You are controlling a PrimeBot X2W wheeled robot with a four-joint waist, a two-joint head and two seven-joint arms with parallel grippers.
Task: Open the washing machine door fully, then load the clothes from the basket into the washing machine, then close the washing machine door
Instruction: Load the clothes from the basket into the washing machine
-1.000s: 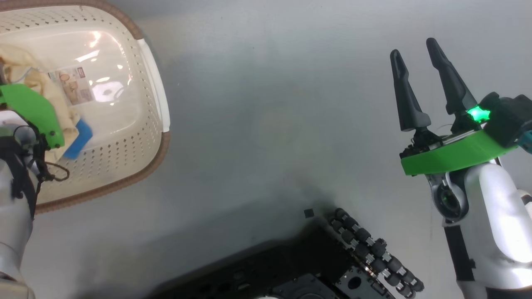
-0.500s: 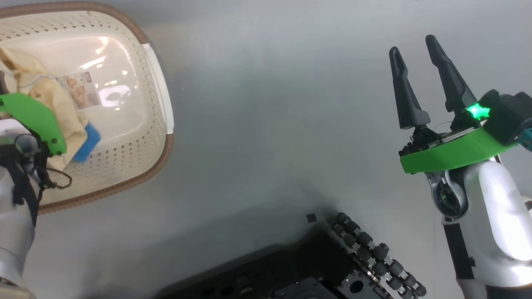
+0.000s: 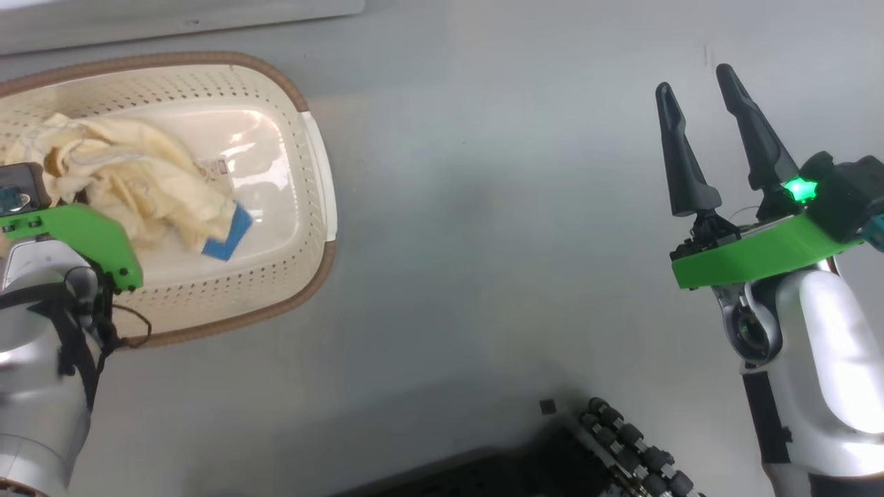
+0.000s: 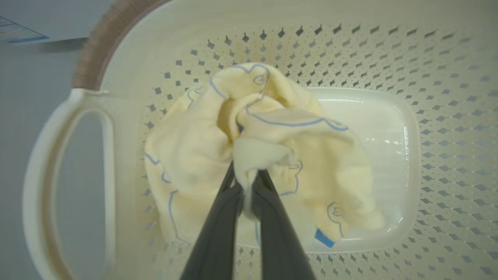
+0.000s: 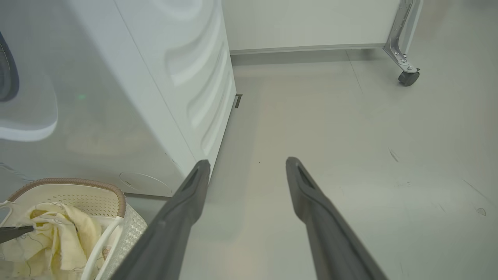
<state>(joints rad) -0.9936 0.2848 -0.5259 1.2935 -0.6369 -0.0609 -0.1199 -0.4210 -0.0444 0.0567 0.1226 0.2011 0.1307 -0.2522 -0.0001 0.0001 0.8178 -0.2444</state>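
Note:
The cream basket (image 3: 304, 207) stands on the grey floor at the upper left of the head view. My left gripper (image 4: 246, 177) is shut on a fold of the pale yellow clothes (image 4: 256, 128), bunched up above the basket (image 4: 393, 128) floor. A small blue cloth piece (image 3: 229, 231) hangs at the bundle's edge. In the head view only the green wrist bracket (image 3: 90, 238) shows over the clothes (image 3: 138, 183). My right gripper (image 3: 694, 81) stands open over bare floor, far right. The washing machine (image 5: 175, 77) rises behind the basket (image 5: 116, 194). I cannot tell whether a dark sliver at its left is the door.
My black base with its roller wheels (image 3: 635, 449) sits at the bottom of the head view. A metal frame leg on a castor (image 5: 406, 77) stands by the far wall. Open grey floor (image 3: 483, 241) lies between the basket and my right arm.
The left gripper has shut on the yellow clothes and drawn them up into a bunch toward the basket's middle. The head camera has shifted. The right gripper stays open.

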